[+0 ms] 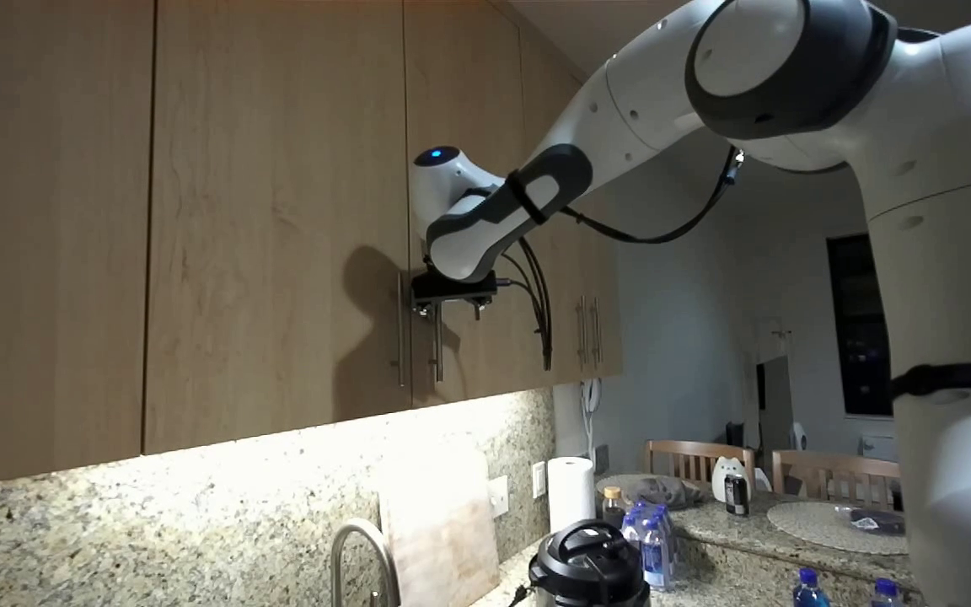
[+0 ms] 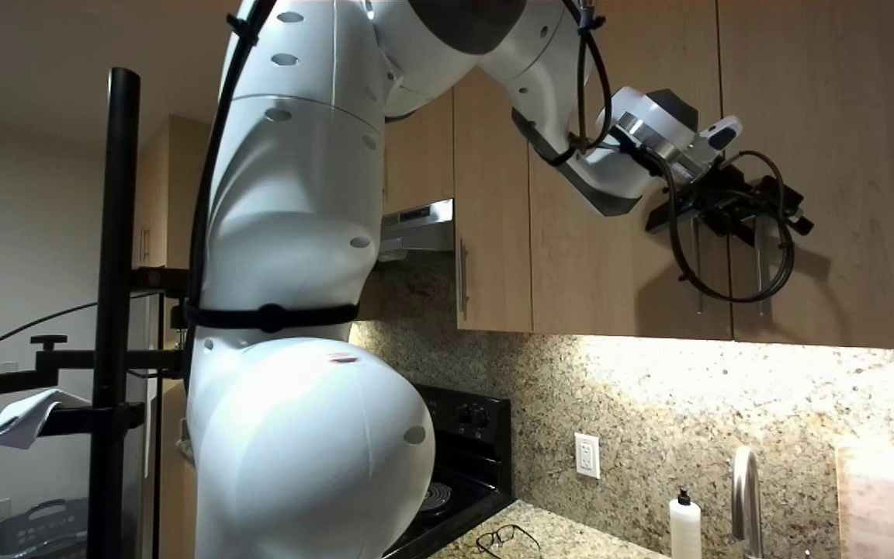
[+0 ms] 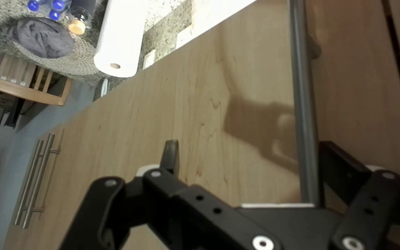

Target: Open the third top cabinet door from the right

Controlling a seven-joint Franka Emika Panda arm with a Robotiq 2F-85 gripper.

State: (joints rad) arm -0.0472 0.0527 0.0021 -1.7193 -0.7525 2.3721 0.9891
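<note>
Black claw has its fingers apart, and an upright metal handle runs between them, nearer the finger at the right of the wrist view; whether those two touch cannot be told. That handle sits on the task's cabinet door, third from the right in an exterior view, which is closed and level with its neighbours. Just beside it is the next door, with a matching bar near the shared edge. Farther along the row, a pair of handles stands side by side in the wrist view. A white arm extends from the claw, with a black cable looping beneath it. Under the doors, a brightly lit granite backsplash has a pale board leaning against it, near a curved tap. Along the bench stand a soap bottle, a black-lidded cooker, a white paper roll and some blue-capped bottles. A black stove is set beside the bench, below a range hood.
</note>
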